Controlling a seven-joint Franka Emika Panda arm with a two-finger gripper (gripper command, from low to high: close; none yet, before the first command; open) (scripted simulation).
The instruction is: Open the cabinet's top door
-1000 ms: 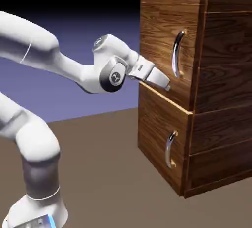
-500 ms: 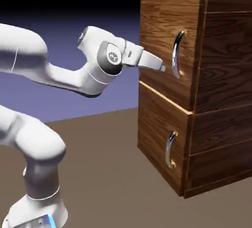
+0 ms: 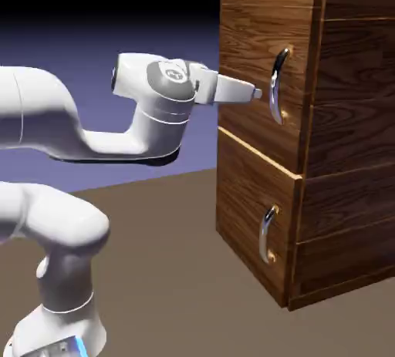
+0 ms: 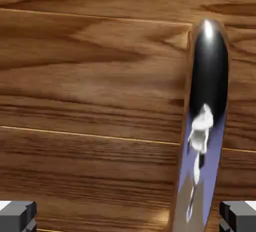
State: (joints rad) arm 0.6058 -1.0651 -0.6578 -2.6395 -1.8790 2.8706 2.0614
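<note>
A blue-violet backdrop is fading to dark behind a brown table (image 3: 154, 271), and the cabinet (image 3: 339, 155) is standing at the exterior view's right. Its top door (image 3: 254, 78) is sitting flush and shut above the lower panel (image 3: 247, 209), the long curved handle (image 3: 276, 85) on it shining silver; the lower panel's smaller handle (image 3: 267, 234) is well below and out of play.

The gripper (image 3: 257, 93) is now pointing level at the door, just beside the long handle's middle. A second ago it was lower, angled down near the seam between the two panels, so the arm has been lifting and levelling the hand onto the handle's height. The jaws are standing wide apart and holding nothing. In the hand view the handle (image 4: 205, 121) is running between the two fingertips (image 4: 17, 215), much nearer the right one, with wood grain filling the rest.

That suggests the approach is nearly over: pushing in around the handle and closing should come next, with a small sideways correction likely needed first.
</note>
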